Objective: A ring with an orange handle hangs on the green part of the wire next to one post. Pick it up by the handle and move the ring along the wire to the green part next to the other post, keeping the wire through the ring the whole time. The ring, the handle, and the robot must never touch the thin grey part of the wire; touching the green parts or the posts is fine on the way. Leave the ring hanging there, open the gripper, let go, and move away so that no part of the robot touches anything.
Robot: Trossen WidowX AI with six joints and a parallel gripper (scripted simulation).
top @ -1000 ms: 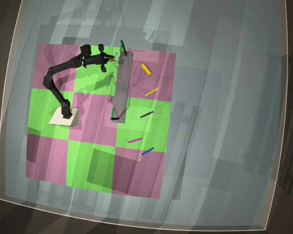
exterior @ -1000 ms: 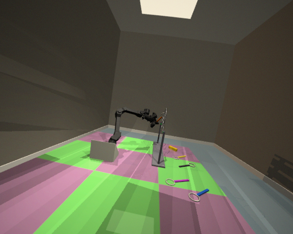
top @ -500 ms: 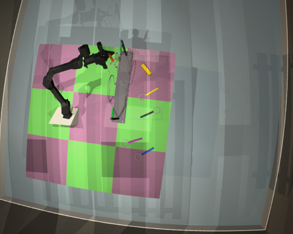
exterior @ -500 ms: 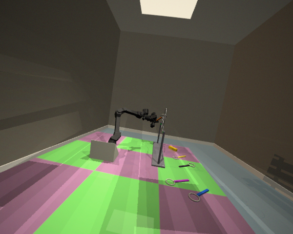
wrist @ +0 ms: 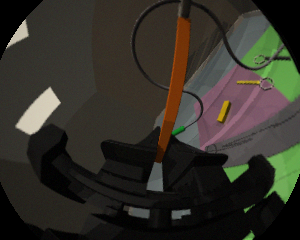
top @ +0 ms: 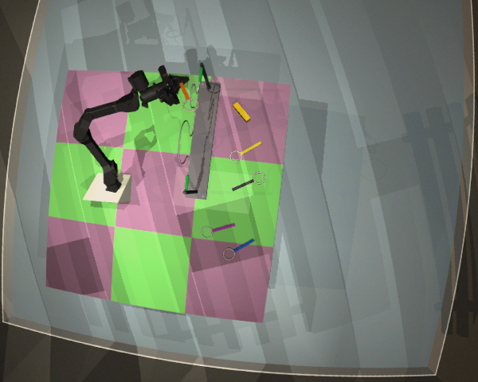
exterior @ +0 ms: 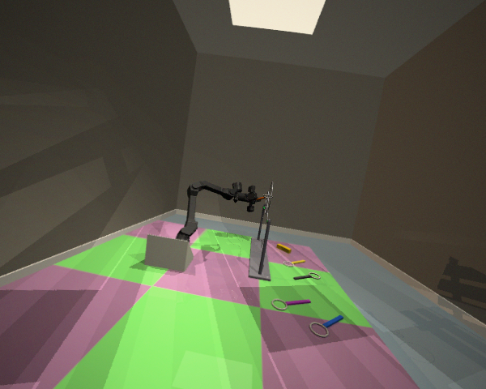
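My gripper (top: 178, 84) (exterior: 256, 198) (wrist: 160, 130) is shut on the orange handle (top: 184, 90) (wrist: 174, 80) (exterior: 260, 196) of the ring (top: 190, 104) (exterior: 268, 194). The ring is held high around the thin grey wire (top: 184, 131) (wrist: 142, 60), near the far post (top: 205, 76) with its green part (top: 200, 74). In the wrist view the handle runs straight up from my fingers and the wire curls behind it. The near post (top: 191, 191) (exterior: 262, 246) with its green part (top: 186, 181) stands at the other end of the grey base plate (top: 201, 135) (exterior: 256, 259). I cannot tell whether the ring touches the wire.
A yellow block (top: 241, 111) (exterior: 283, 247) and several loose rings with yellow (top: 250, 147), dark (top: 243, 184), purple (top: 222, 227) and blue (top: 243, 245) handles lie on the checkered floor to the right of the base plate. My arm's cream pedestal (top: 107, 189) (exterior: 168, 253) stands to the left.
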